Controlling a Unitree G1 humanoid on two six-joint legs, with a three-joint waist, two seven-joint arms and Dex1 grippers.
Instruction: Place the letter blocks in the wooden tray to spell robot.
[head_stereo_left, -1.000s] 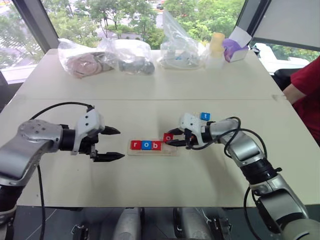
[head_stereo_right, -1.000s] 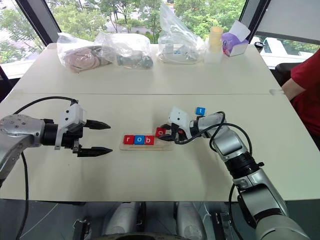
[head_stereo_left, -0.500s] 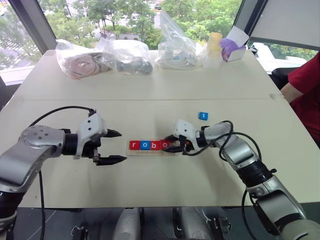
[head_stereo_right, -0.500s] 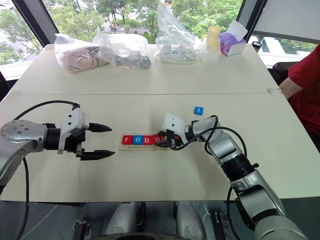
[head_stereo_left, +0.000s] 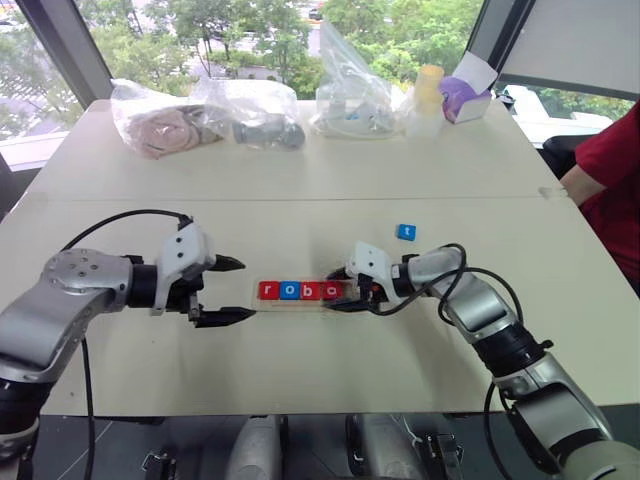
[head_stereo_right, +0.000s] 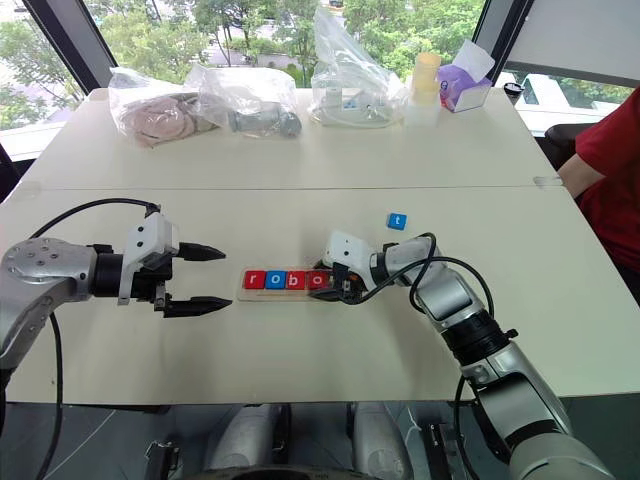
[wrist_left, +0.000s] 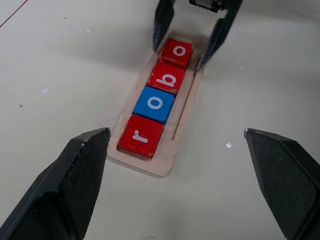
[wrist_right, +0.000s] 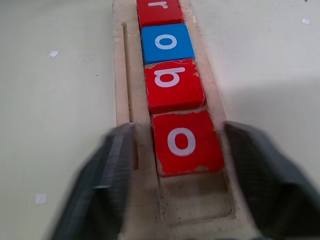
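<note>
The right gripper's fingers (wrist_right: 112, 185) are smeared with blur, the red r block (wrist_right: 159, 11) is cut off by the picture's edge — and, in the eye views, the person's red sleeve (head_stereo_left: 612, 170) too.

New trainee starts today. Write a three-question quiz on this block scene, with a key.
1. True or false: the t block sits in the tray.
2. How many blocks are in the tray?
3. The right gripper's fingers stand: A) clamped on the second o block, B) apart on either side of it, C) over the t block.

Key: 1 false, it lies on the table; 2 four, r, o, b, o; 3 B.
</note>
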